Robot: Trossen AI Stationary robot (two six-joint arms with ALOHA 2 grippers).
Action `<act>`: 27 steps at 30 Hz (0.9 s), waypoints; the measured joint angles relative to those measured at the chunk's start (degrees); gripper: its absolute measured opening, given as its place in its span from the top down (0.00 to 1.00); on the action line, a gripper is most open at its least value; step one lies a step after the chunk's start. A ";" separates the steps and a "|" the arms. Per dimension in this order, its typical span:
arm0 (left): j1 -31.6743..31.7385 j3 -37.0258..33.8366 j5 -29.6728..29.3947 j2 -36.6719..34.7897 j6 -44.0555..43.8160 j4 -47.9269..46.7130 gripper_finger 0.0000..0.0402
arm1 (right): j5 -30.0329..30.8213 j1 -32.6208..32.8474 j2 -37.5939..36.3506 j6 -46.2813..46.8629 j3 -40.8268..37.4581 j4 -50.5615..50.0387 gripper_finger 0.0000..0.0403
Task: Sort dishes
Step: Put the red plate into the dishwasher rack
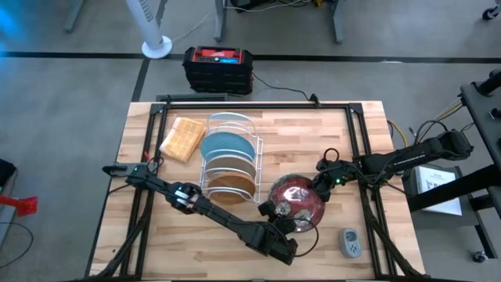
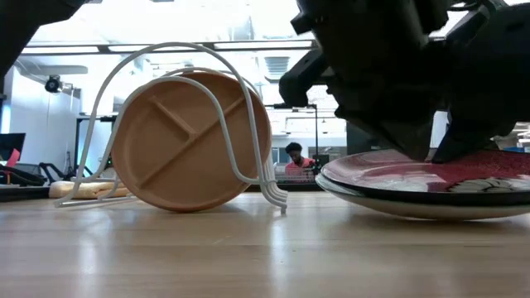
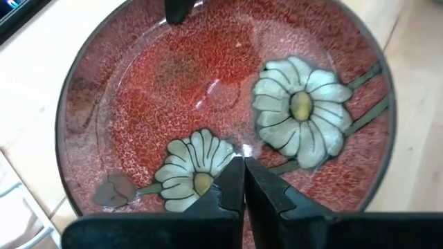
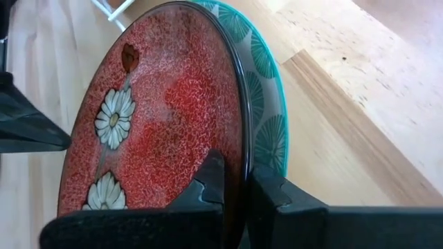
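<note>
Counting two stacked plates (image 4: 256,104); three racked.

Light wood-plank counter (image 1: 313,125) with black frame rails, standing on a grey floor (image 1: 63,94) crossed by a dark line at 12 o'clock. Beyond the counter's 12 o'clock edge, a black-and-red box (image 1: 218,67) with a cable running toward 3 o'clock. White fan base (image 1: 156,45) at 11 o'clock, grey table legs (image 1: 338,23) further back. Small grey device (image 1: 351,244) on the counter at 5 o'clock. Low view: bright room with ceiling lights (image 2: 166,21), a seated person (image 2: 293,159) far behind the counter, a monitor (image 2: 12,147) at 9 o'clock.
</note>
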 joint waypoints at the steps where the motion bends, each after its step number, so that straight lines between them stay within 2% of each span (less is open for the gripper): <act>1: -0.02 0.00 0.02 -0.18 0.29 0.17 1.00 | 0.00 0.00 -0.08 0.26 0.00 -0.15 0.97; 8: -0.12 0.07 -0.13 -1.47 2.50 1.01 1.00 | 0.27 0.00 0.02 0.63 -0.70 0.04 0.97; 15: -0.12 0.09 -0.13 -2.78 5.97 3.07 1.00 | 1.93 0.00 0.02 0.27 -1.99 0.02 0.93; 27: -0.20 0.09 0.65 -3.75 4.16 3.12 1.00 | 2.69 -0.02 -0.09 -0.69 -1.60 1.21 0.95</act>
